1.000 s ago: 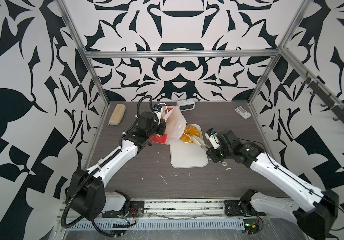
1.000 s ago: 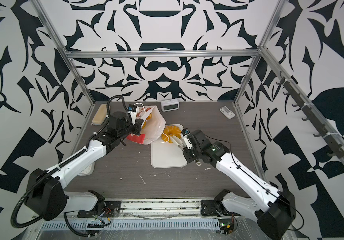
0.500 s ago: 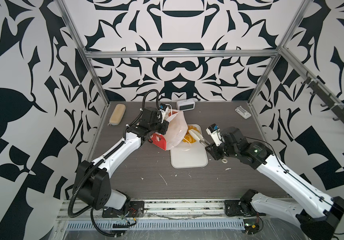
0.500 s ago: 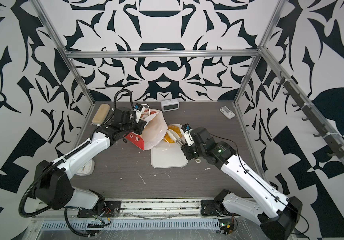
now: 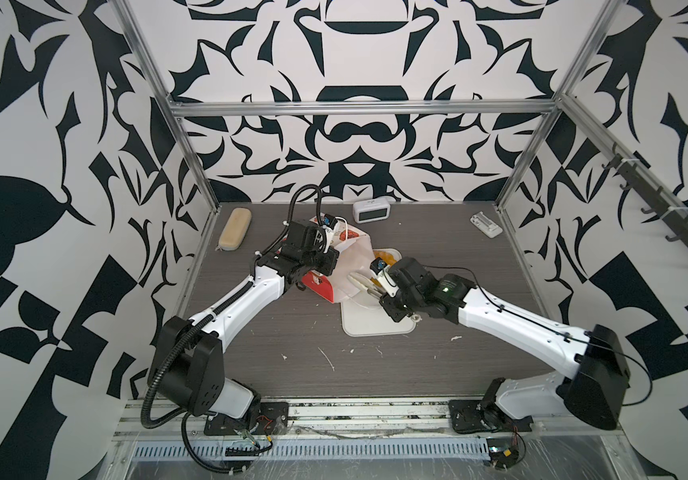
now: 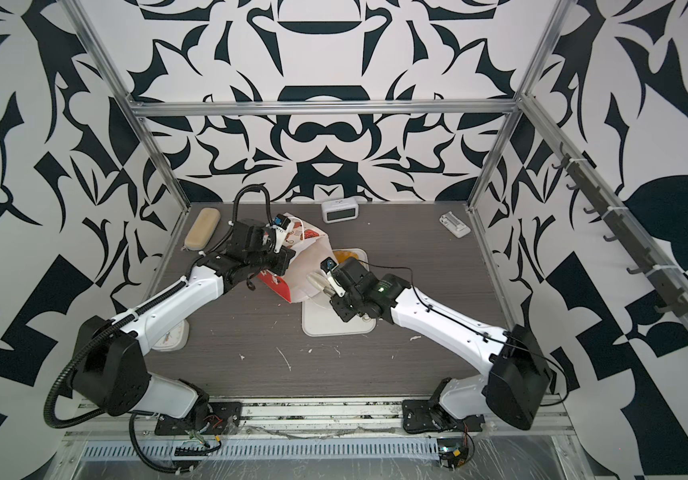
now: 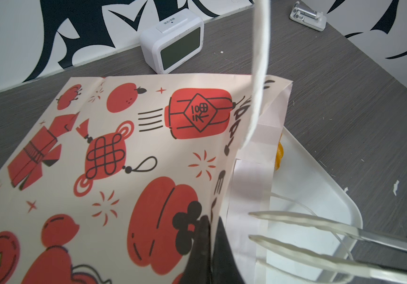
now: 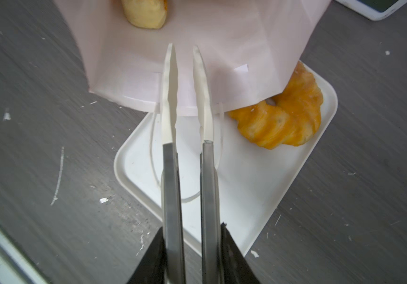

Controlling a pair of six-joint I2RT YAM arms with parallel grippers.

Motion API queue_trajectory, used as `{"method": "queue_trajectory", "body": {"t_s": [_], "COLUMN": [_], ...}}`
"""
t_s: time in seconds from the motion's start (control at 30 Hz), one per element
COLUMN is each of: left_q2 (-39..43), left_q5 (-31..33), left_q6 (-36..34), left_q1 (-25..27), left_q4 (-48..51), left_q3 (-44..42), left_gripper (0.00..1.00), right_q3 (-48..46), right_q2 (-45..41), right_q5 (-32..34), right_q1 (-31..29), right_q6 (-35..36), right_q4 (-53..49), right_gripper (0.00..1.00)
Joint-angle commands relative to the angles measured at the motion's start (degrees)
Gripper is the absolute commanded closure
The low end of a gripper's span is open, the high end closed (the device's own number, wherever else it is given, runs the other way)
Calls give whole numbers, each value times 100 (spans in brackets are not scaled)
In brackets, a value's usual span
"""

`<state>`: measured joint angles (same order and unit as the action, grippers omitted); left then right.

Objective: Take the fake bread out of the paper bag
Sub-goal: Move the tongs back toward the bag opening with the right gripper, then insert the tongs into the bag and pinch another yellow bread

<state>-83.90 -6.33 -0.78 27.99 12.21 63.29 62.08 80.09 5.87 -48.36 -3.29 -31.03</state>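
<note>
Left gripper [image 7: 211,237] was pinched fully closed on the rim of the paper bag [image 7: 123,152], holding it tipped with its mouth over the far-left part of the white tray [image 8: 251,196]. Right gripper [image 8: 192,260] was clamped on metal tongs [image 8: 170,186]. The tongs' white tips [image 8: 169,93] stood narrowly apart, empty, reaching just into the bag mouth. Fake bread: a ring loaf [image 8: 286,120] lay at the tray's far end, partly under the bag rim, and a pale roll [image 8: 146,12] sat inside the bag. Writing: one Chinese character in the diamond on the bag's red lantern print [image 7: 198,110], not surely readable. Small label atop the white clock [image 7: 173,44], illegible.
</note>
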Motion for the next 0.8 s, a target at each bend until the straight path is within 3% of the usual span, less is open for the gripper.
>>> {"method": "queue_trajectory", "body": {"t_s": [0.0,0.17,0.3,0.77], "left_q2": [258,328,374,548], "left_q5": [-102,-103,-132,-279], "left_q6": [-88,-98,-115,-121], "left_q1": [-3,5,-3,-4], "left_q4": [5,27,25,-17], "left_q3": [-106,-123,-109,-185], "left_gripper": [100,100,100,100], "right_q3": [347,392,357,914], "right_q2": [193,712,917,1812], "right_q5": [1064,2137,2613,3103], "right_q1": [-243,-490,-523,-533], "right_q6": [549,1125,1360,1679], "right_q4": [789,1532,2108,2735], "right_gripper": [63,59,57,55]}}
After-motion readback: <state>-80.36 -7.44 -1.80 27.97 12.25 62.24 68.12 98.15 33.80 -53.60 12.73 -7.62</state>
